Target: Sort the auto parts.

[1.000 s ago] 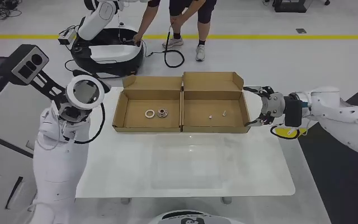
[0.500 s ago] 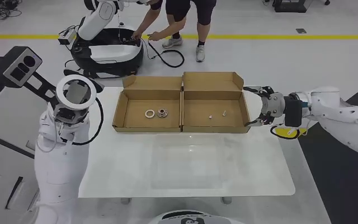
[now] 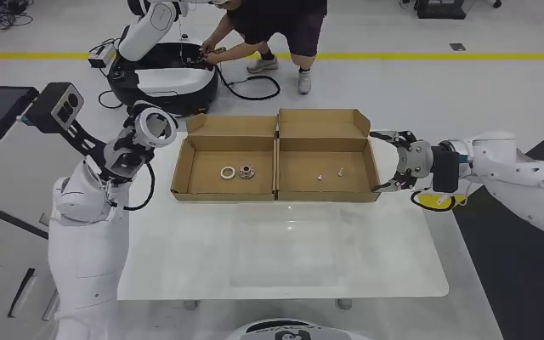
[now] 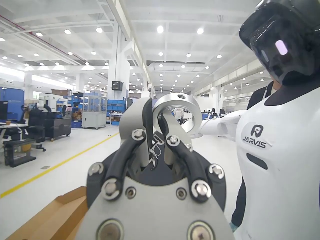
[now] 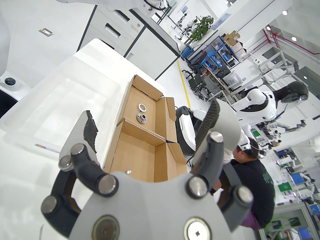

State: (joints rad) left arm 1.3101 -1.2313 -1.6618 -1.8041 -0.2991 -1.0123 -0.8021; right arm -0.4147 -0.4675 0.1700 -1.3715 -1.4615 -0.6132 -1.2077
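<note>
Left pincer is clamped on the wall of a metal collar ring, one finger inside its bore, off the bench's left edge near the left box. Right pincer gapes wide and empty at the right box's outer end. A flat ring and a flanged hub lie in the left box, and two small parts lie in the right box.

The top camera looked steeply down from above the arms at the white table, far enough back to take in both cardboard boxes. The right wrist camera sat close behind the right gripper, facing along the table over the same 2 boxes. The left wrist camera, close behind the left gripper, faced outward into the hall and up toward its ceiling.
</note>
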